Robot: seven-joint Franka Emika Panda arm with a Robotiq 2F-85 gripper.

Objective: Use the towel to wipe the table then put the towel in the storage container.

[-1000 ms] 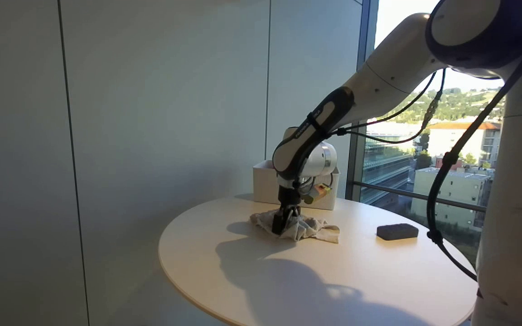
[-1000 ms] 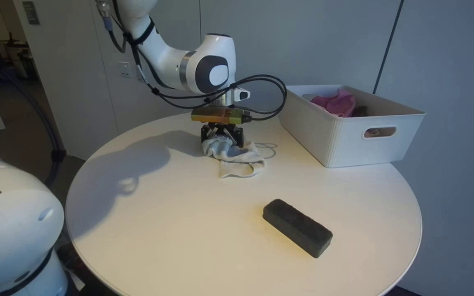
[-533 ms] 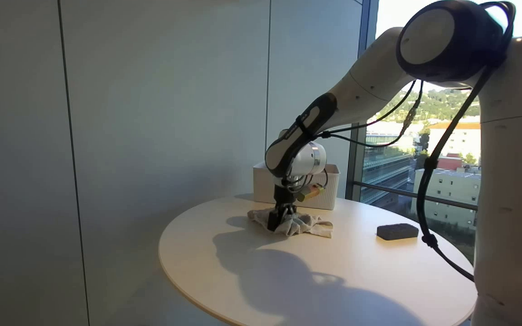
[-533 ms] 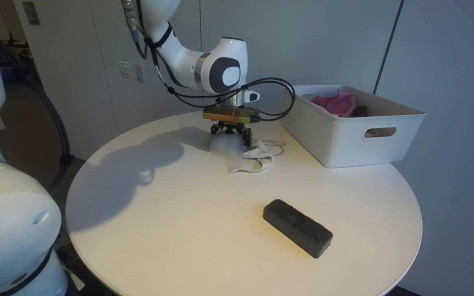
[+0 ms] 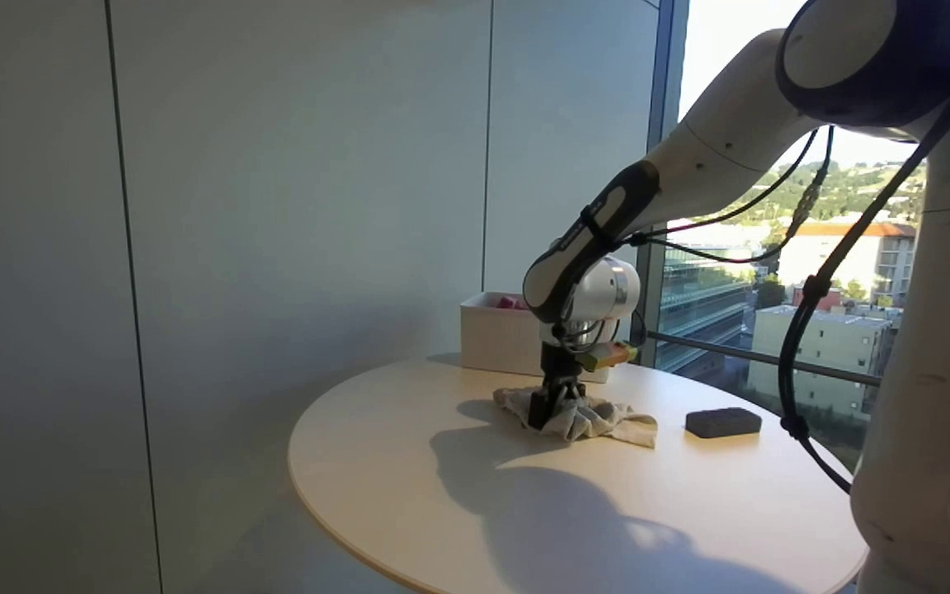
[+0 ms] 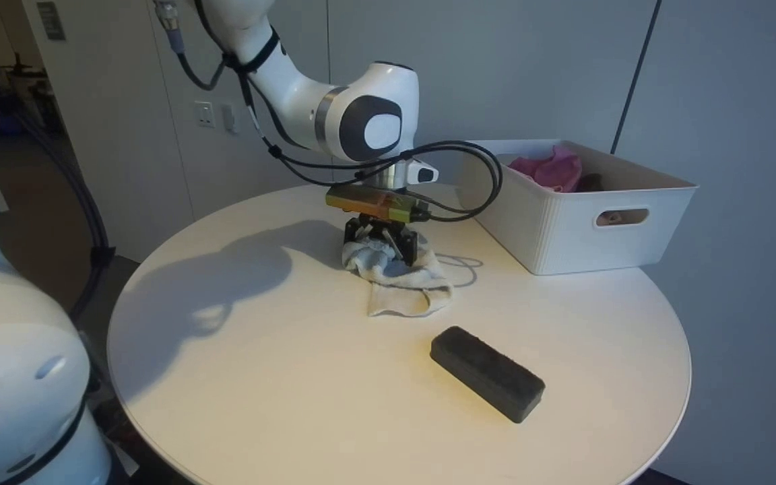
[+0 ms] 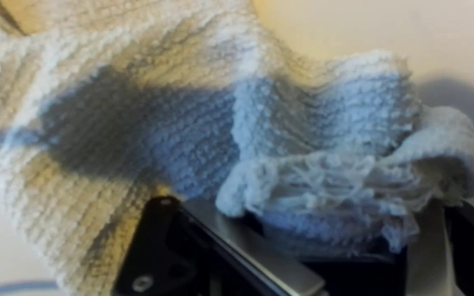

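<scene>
The towel [image 6: 395, 275] is pale and ribbed. It lies bunched on the white round table [image 6: 260, 377], as it also does in the other exterior angle [image 5: 603, 419]. My gripper [image 6: 380, 252] points straight down over it, low to the table [image 5: 359, 462]. In the wrist view the jaws are mostly closed, with a thick frayed fold of towel [image 7: 196, 131] filling the gap and touching both sides. The fingertips are hidden in the cloth. The storage container [image 6: 576, 246] is a white open box with a handle hole, at the table's back; it shows in both exterior views [image 5: 491, 342].
A dark rectangular block [image 6: 488, 374] lies on the table in front of the towel; it shows in both exterior views [image 5: 722, 422]. A pink cloth [image 6: 553, 172] and a dark item sit inside the container. Black cables loop beside my wrist.
My gripper and the towel first slid a little toward the back wall, then came forward, closer to the dark block. The towel keeps its bunched shape and travels with the gripper.
</scene>
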